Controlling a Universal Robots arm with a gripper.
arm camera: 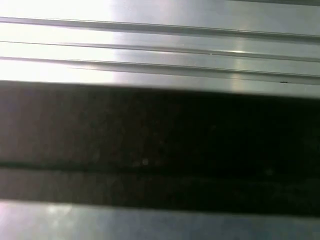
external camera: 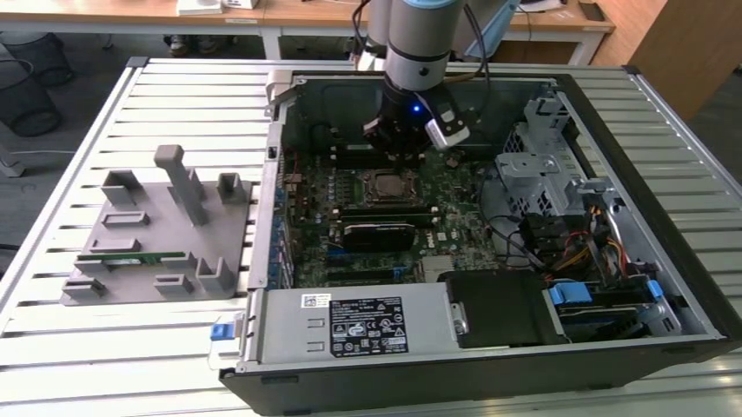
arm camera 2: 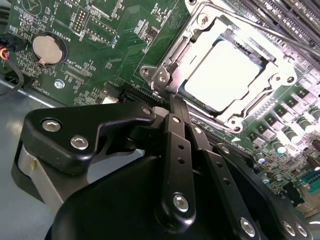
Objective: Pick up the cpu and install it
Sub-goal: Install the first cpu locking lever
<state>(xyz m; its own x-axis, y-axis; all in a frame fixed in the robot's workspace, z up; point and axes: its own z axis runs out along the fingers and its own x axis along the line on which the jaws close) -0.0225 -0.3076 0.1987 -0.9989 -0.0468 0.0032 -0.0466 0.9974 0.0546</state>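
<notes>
We are hovering our pincer, fingers clenched together and empty, just beside the cpu sitting in its socket; drifting sideways risks scraping it askew.

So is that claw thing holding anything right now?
No. The gripper is shut on nothing; the cpu already sits in the motherboard socket.

The robot arm is a smooth silver-grey cylinder with a darker band and black cables running beside it. A small blue light glows on its black wrist, beside a silver-and-black camera block. In the second wrist view, the gripper is matt black: slim linkage bars and rounded housings studded with bright silver screws.
</notes>
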